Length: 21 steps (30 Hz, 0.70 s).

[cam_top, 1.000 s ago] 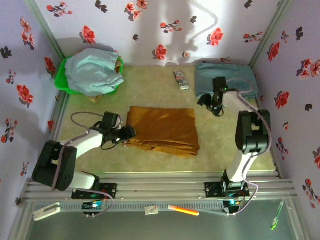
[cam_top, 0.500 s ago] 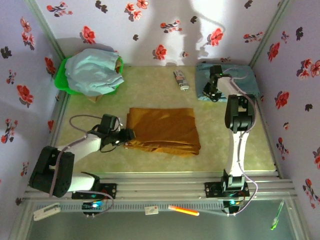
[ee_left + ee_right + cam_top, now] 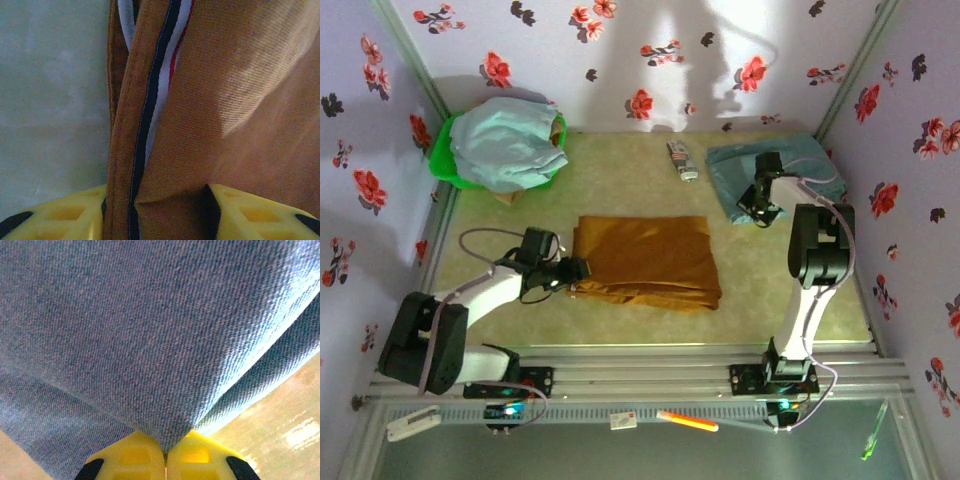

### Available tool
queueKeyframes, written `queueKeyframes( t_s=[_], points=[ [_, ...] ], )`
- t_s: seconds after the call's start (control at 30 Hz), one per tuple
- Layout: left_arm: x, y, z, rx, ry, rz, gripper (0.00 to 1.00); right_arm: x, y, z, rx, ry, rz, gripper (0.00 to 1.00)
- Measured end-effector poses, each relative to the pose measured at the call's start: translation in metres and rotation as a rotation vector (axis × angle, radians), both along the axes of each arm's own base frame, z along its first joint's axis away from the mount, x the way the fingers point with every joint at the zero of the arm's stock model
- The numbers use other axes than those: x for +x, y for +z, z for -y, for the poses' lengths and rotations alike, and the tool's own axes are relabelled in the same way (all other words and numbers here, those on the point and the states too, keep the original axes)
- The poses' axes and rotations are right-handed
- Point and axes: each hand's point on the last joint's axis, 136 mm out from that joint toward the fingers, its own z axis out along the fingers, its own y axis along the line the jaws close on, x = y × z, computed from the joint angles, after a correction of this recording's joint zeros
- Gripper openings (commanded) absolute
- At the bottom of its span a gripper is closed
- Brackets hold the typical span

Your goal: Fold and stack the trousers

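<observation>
Left gripper (image 3: 580, 269) part open at the left edge of the trousers (image 3: 650, 258), frame centre. Right gripper (image 3: 754, 207) pinched tight on a corner of the denim (image 3: 732, 168), upper right.

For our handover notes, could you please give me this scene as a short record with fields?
trousers: mustard, folded, lying flat in the middle
left tool: part open at the trousers' left edge
right tool: shut on a corner of the blue denim garment, far right
green basket: far left, holding pale blue clothes
</observation>
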Motion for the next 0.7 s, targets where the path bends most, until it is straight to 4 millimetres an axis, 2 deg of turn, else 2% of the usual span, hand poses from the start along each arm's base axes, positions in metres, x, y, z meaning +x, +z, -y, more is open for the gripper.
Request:
queueKeyframes(
  t_s=[0.37, 0.57, 0.6, 0.67, 0.7],
  points=[
    [0.000, 0.001, -0.002, 0.004, -0.005, 0.006, 0.51, -0.009, 0.001, -0.048, -0.001, 0.066, 0.006, 0.00],
    [0.000, 0.006, -0.002, 0.000, -0.003, 0.018, 0.51, -0.013, 0.000, -0.056, 0.013, 0.058, 0.027, 0.00],
    [0.000, 0.007, -0.003, -0.001, -0.001, 0.022, 0.53, -0.016, 0.000, -0.056, 0.017, 0.054, 0.036, 0.02],
    [-0.001, 0.010, -0.004, -0.003, 0.002, 0.026, 0.58, -0.024, 0.000, -0.058, 0.025, 0.055, 0.040, 0.19],
    [-0.001, 0.010, -0.005, -0.004, 0.003, 0.027, 0.63, -0.029, 0.000, -0.060, 0.028, 0.060, 0.037, 0.28]
  ],
)
